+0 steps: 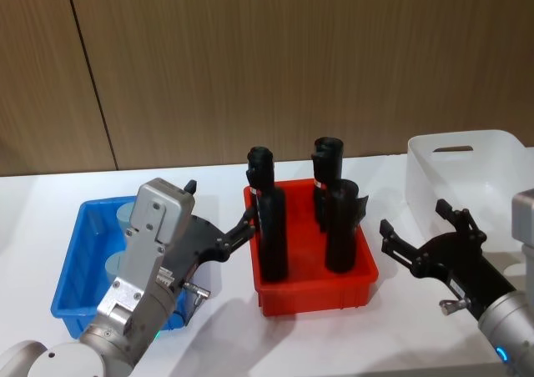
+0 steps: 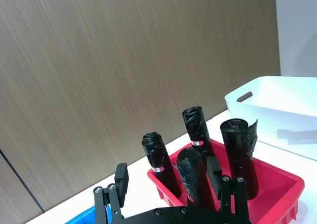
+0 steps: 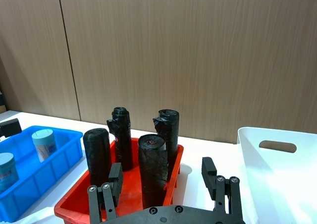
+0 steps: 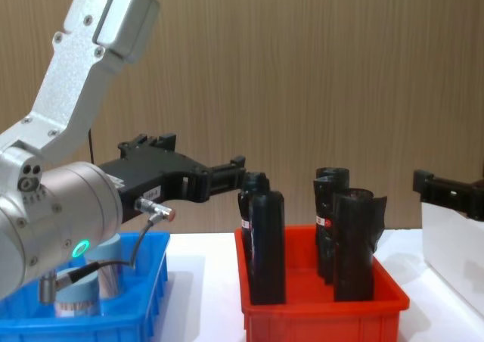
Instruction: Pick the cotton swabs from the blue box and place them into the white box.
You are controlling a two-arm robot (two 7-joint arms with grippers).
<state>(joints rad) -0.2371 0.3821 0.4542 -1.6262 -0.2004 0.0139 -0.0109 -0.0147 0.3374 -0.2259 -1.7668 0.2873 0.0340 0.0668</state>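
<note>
The red bin (image 1: 317,298) stands on the table (image 1: 225,339) and carries upright black rolls (image 1: 271,227). Left of it, the blue box (image 1: 71,260) holds the cotton swabs (image 3: 43,143), which stand upright. The left gripper (image 1: 219,203) hovers just left of the red bin, fingers spread and empty. The white box (image 1: 467,168) stands to the right of the red bin. The right gripper (image 1: 413,216) hovers between them, also spread and empty.

The blue box (image 1: 70,260) holding cotton swabs (image 3: 43,143) lies left, the red bin (image 1: 317,299) centre, the white box (image 1: 432,187) right.
</note>
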